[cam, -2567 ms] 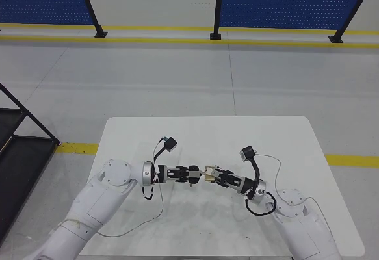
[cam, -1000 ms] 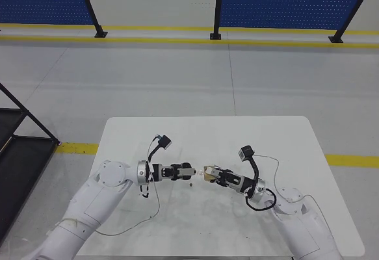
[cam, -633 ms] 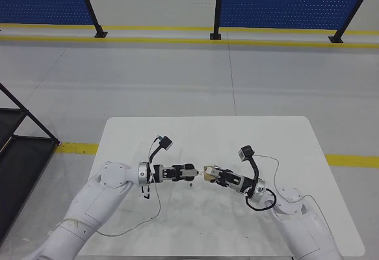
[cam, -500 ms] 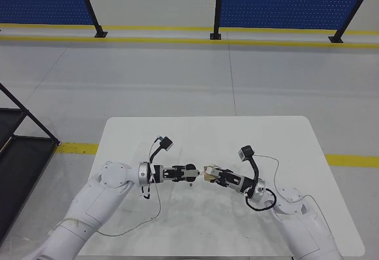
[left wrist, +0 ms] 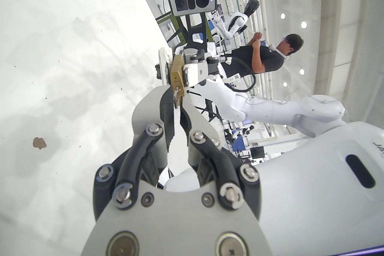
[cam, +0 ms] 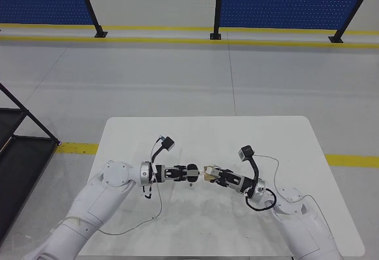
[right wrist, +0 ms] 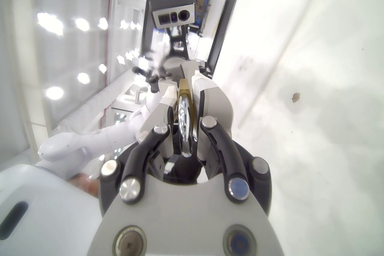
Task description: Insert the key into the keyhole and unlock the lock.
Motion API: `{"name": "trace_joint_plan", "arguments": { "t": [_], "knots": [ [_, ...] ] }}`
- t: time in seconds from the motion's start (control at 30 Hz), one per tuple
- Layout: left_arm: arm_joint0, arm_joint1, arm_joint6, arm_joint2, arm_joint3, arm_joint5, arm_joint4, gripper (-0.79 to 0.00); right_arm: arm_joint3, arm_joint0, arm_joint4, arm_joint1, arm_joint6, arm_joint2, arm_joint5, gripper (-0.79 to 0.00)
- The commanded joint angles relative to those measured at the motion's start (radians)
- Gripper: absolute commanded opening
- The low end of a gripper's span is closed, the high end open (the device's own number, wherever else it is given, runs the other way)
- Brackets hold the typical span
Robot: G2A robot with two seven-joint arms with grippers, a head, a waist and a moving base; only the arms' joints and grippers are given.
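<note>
Left gripper (left wrist: 177, 99): I am clamping the key (left wrist: 175, 95) between closed fingers, held in the air above the table (cam: 261, 136). Right gripper (right wrist: 185, 98): I am pinching the brass lock (right wrist: 183, 111) shut between the pads, edge-on, with its keyhole end facing the key. The key tip is meeting the lock body. I am judging that insertion has begun, but I cannot tell how deep. Left to do: seating the key fully, turning it, freeing the shackle.

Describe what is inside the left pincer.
The left pincer grips a key, its tip at the lock. The pads hide its head; whether the tip has entered the lock is unclear.
</note>
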Motion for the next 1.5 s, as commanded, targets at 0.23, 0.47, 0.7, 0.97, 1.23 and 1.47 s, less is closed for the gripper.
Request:
{"name": "trace_joint_plan", "arguments": {
  "t": [0.23,0.47,0.7,0.97,1.23,1.47],
  "knots": [
    [-0.009,-0.003,0.006,0.010,-0.005,0.005,0.007,-0.785,0.000,0.000,0.000,0.000,0.000,0.000,0.000,-0.785],
    [-0.016,-0.005,0.010,0.018,-0.003,0.010,0.014,-0.785,0.000,0.000,0.000,0.000,0.000,0.000,0.000,-0.785],
    [-0.016,-0.004,0.031,0.015,-0.007,-0.018,0.056,-0.785,0.000,0.000,0.000,0.000,0.000,0.000,0.000,-0.785],
    [-0.006,-0.001,0.061,0.010,-0.023,-0.057,0.106,-0.785,0.000,0.000,0.000,0.000,0.000,0.000,0.000,-0.785],
    [0.004,0.001,0.107,0.004,-0.040,-0.119,0.173,-0.785,0.000,0.000,0.000,0.000,0.000,0.000,0.000,-0.785],
    [0.020,0.005,0.159,-0.004,-0.065,-0.177,0.257,-0.785,0.000,0.000,0.000,0.000,0.000,0.000,0.000,-0.785]
  ]
}}
